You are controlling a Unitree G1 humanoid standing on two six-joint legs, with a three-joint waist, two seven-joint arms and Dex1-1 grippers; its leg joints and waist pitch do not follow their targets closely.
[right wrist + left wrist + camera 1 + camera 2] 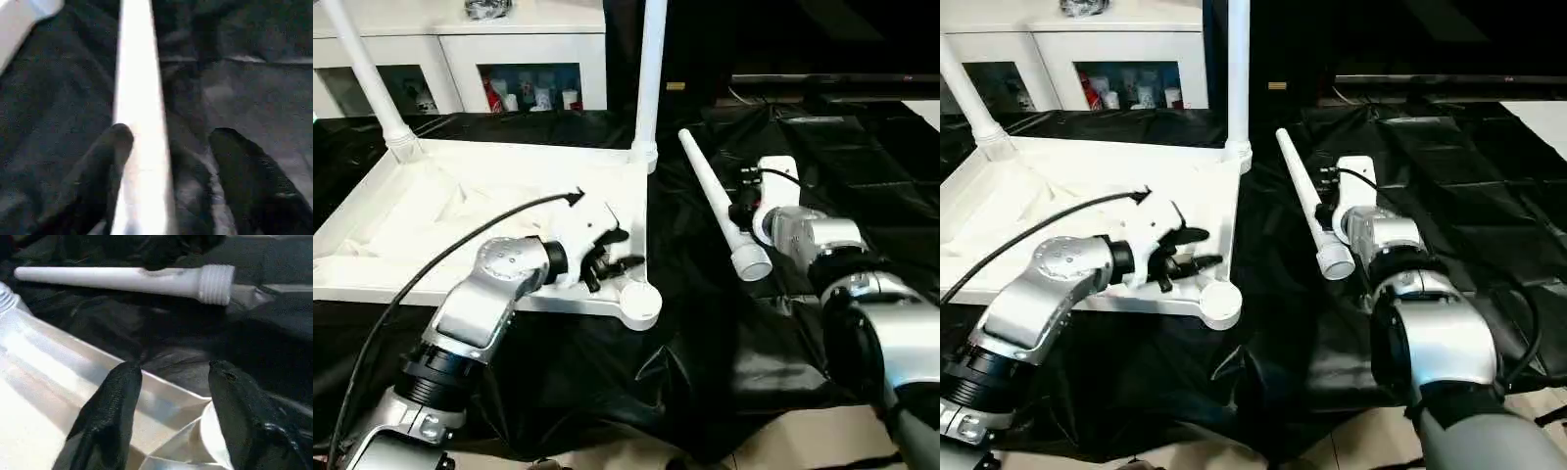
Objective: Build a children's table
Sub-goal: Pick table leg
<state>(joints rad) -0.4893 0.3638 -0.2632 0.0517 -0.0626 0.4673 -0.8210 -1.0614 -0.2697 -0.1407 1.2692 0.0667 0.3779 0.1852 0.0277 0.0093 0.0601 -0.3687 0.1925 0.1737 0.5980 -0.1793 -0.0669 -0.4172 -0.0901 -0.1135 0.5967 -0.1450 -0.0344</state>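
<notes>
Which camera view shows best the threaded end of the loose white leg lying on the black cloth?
The left wrist view: the loose leg's threads are plain. The eye views show its whole length; the right wrist view, its bare shaft.

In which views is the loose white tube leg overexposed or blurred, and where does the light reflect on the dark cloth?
Right wrist view: the loose white cylindrical tube leg glares to bright white with soft edges, and the near black fingers are blurred. Left wrist view: its thread ridges stay readable. Left eye view: the crinkled black cloth cover shows shiny highlights along its folds.
</notes>
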